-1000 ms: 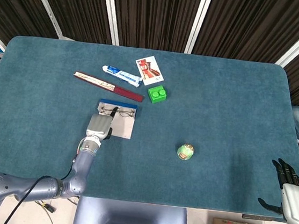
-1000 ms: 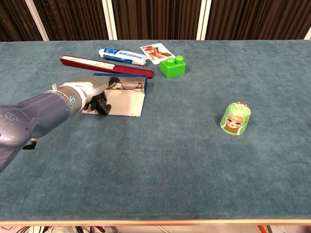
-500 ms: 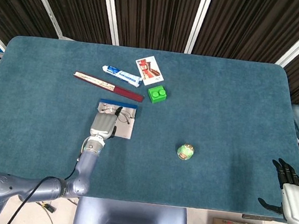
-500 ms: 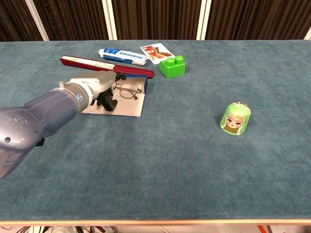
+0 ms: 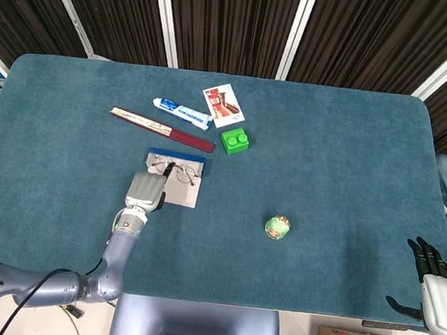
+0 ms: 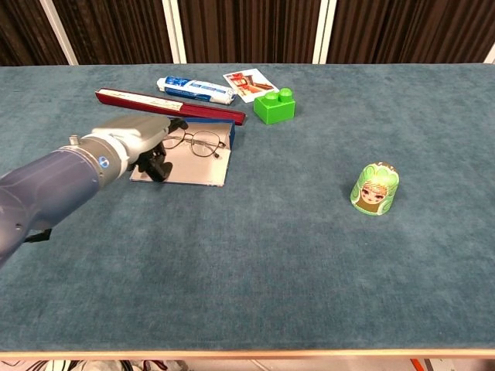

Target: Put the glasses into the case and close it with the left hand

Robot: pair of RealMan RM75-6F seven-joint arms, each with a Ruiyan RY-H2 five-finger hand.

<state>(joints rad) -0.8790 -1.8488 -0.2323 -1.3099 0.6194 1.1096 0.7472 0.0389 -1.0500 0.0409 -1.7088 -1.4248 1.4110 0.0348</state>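
Observation:
The wire-rimmed glasses (image 5: 176,170) (image 6: 197,144) lie tilted on the open case (image 5: 186,193) (image 6: 197,168), a grey flap with a blue back edge. My left hand (image 5: 145,191) (image 6: 135,141) rests on the case's left side. One finger reaches over the middle of the glasses, and the fingers stand apart and do not pinch the frame; any contact is partly hidden by the hand. My right hand (image 5: 436,287) hangs beyond the table's near right corner with its fingers apart and nothing in it. Only the head view shows it.
Behind the case lie a long dark red box (image 5: 163,129) (image 6: 166,106), a toothpaste tube (image 5: 181,113) (image 6: 195,90), a picture card (image 5: 223,104) (image 6: 248,83) and a green brick (image 5: 235,140) (image 6: 274,107). A small green doll (image 5: 278,226) (image 6: 375,188) stands to the right.
The glasses came out from the case's back edge onto the flap. Since then the left hand has drawn back toward the left and the glasses shifted slightly with it.

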